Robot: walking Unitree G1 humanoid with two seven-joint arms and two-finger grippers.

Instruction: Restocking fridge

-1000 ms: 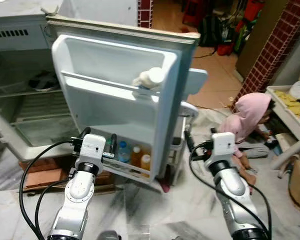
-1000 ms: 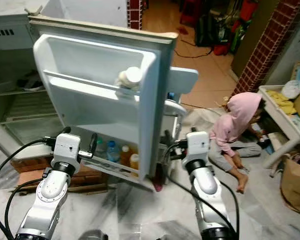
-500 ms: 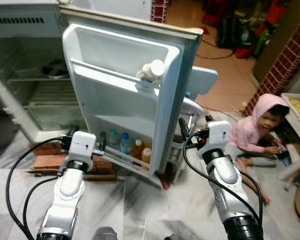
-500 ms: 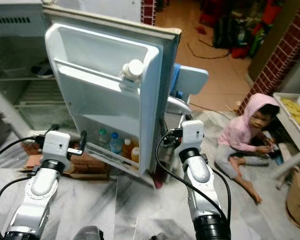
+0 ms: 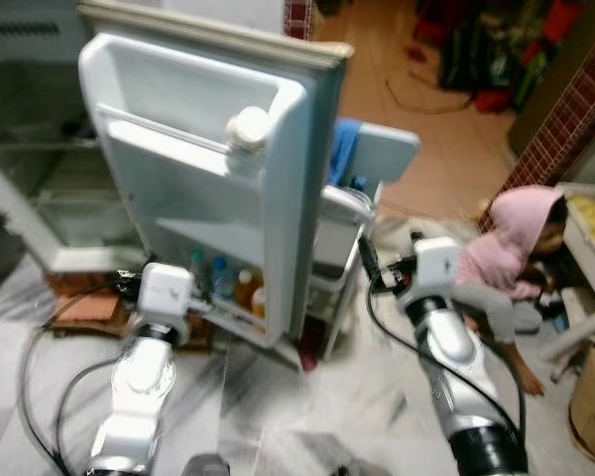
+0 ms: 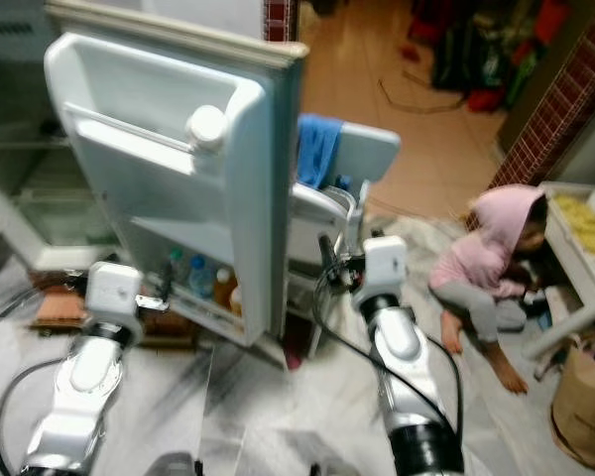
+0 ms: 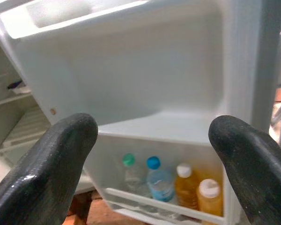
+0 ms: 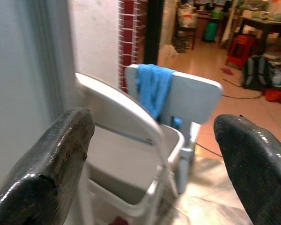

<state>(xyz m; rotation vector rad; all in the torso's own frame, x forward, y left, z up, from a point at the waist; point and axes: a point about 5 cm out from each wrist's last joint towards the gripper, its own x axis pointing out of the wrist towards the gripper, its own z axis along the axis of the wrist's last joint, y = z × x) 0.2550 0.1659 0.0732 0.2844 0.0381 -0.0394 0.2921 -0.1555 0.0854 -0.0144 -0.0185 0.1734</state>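
Two empty grippers, left [image 7: 152, 154] and right [image 8: 150, 154], both spread apart: you risk clipping the door [image 5: 268, 198], bottles [image 7: 178, 185], or the nearby person [image 5: 511, 258].

Open right tool [image 8: 154, 154] faces chair [image 8: 178, 101] draped with blue cloth [image 8: 153, 87].

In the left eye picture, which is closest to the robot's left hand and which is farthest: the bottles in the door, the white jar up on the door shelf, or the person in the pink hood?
1. Bottles: low in the fridge door, right beside the left hand.
2. White jar: higher up, on the door shelf.
3. Person in the pink hood: far off on the floor, past the right hand.
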